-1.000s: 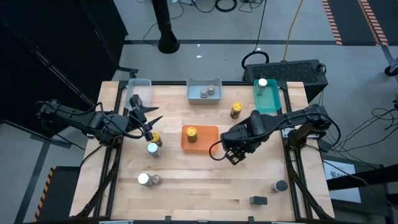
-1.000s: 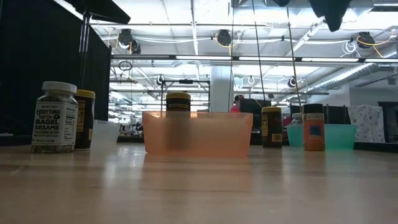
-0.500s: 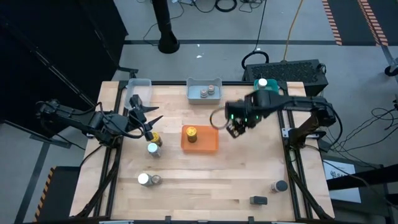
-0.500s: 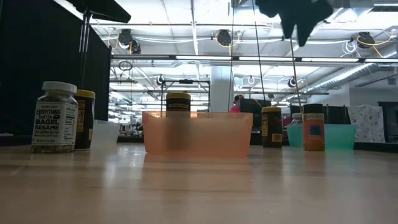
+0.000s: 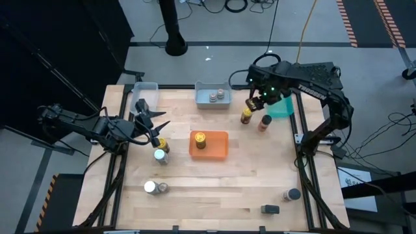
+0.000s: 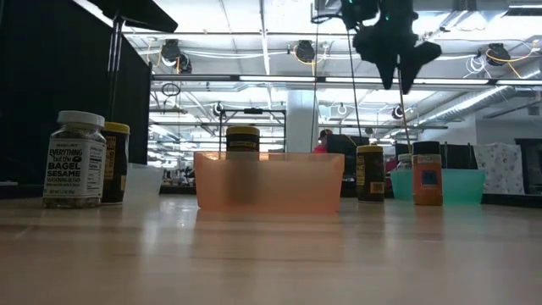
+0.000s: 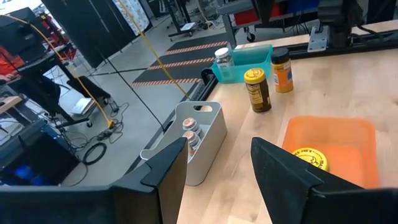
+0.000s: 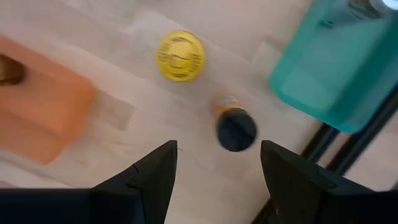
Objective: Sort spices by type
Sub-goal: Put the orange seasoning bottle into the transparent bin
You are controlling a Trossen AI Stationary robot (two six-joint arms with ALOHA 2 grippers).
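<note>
The right gripper (image 5: 255, 103) is hanging empty with its fingers spread above the far right of the table (image 5: 214, 188), over a yellow-lidded jar (image 5: 246, 116) and a dark-lidded orange jar (image 5: 264, 122) that are standing just beside each other. Its arm is covering part of the teal tray (image 5: 284, 107), where one white-lidded jar (image 7: 222, 59) is showing. The left gripper (image 5: 155, 129) is waiting released at the table's left, just above two jars (image 5: 160, 151). The grey tray (image 5: 213, 101) is holding two grey-lidded jars (image 5: 217, 95); the orange tray (image 5: 218, 148) is holding one yellow-lidded jar (image 5: 200, 139). The clear tray (image 5: 144, 94) is hard to read. More jars are standing near the front edge (image 5: 155, 187) and front right (image 5: 290, 194).
</note>
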